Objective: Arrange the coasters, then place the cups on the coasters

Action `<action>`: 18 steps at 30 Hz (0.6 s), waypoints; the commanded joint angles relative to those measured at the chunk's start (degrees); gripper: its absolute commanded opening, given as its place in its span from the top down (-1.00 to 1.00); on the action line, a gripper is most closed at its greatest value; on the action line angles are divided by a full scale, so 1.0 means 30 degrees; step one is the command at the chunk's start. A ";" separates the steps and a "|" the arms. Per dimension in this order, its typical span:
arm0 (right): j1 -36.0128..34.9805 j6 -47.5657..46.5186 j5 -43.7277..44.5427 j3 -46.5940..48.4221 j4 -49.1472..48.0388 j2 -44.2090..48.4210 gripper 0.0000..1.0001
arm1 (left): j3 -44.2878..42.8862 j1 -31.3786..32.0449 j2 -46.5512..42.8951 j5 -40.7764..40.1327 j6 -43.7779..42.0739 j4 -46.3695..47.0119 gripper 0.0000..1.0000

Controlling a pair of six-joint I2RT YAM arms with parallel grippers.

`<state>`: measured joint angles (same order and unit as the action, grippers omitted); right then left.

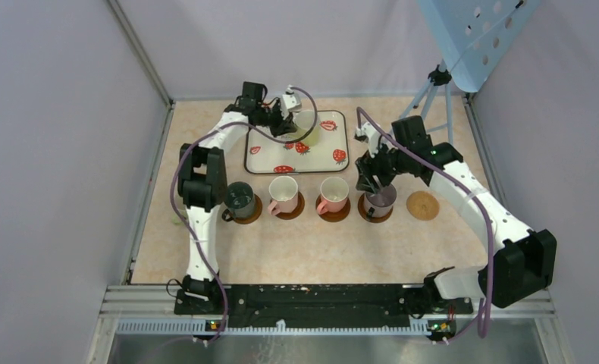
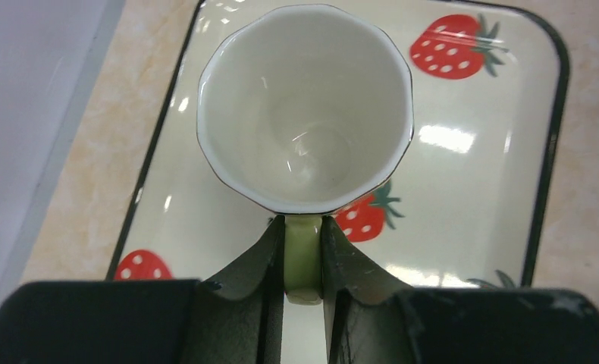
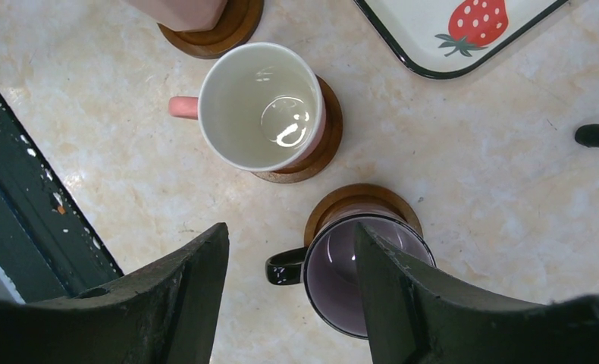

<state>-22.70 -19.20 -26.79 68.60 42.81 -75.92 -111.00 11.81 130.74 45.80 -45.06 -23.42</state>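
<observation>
My left gripper (image 1: 290, 108) (image 2: 302, 224) is shut on the handle of a pale green cup (image 1: 306, 126) (image 2: 304, 106) over the strawberry tray (image 1: 334, 144) (image 2: 471, 189). A dark grey-teal cup (image 1: 241, 199), two pink cups (image 1: 283, 193) (image 1: 333, 193) and a purple cup (image 1: 380, 199) (image 3: 357, 288) stand in a row, each on a brown coaster (image 3: 361, 199). One bare coaster (image 1: 422, 205) lies at the row's right end. My right gripper (image 1: 370, 184) (image 3: 290, 235) is open above the purple cup. One finger is over its mouth and the other is left of its handle.
The white tray sits at the back centre, with its corner (image 3: 448, 38) in the right wrist view. A tripod (image 1: 433, 95) stands at the back right under a blue perforated board (image 1: 471, 30), one black foot (image 3: 596, 135) on the table. Walls close in the left and right sides.
</observation>
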 commanded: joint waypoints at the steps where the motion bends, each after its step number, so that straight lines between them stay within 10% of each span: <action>1: 0.0321 0.0226 0.0259 0.0434 -0.0623 0.0421 -0.23 | 0.1472 0.1072 -0.2325 0.1079 0.0396 0.0814 0.91; 14: 0.0756 0.0013 0.0818 0.2748 -0.0869 -0.0845 -0.35 | 0.3956 0.2535 -0.3442 0.1112 0.0929 0.1146 0.90; 18: 0.0756 -0.0560 0.1008 0.3443 -0.0861 -0.1461 -0.37 | 0.3996 0.2535 -0.3521 0.1722 0.0885 0.0903 0.43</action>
<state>-20.82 -19.46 -24.51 75.18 41.89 -78.76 -99.83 19.46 123.98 47.29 -43.29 -21.12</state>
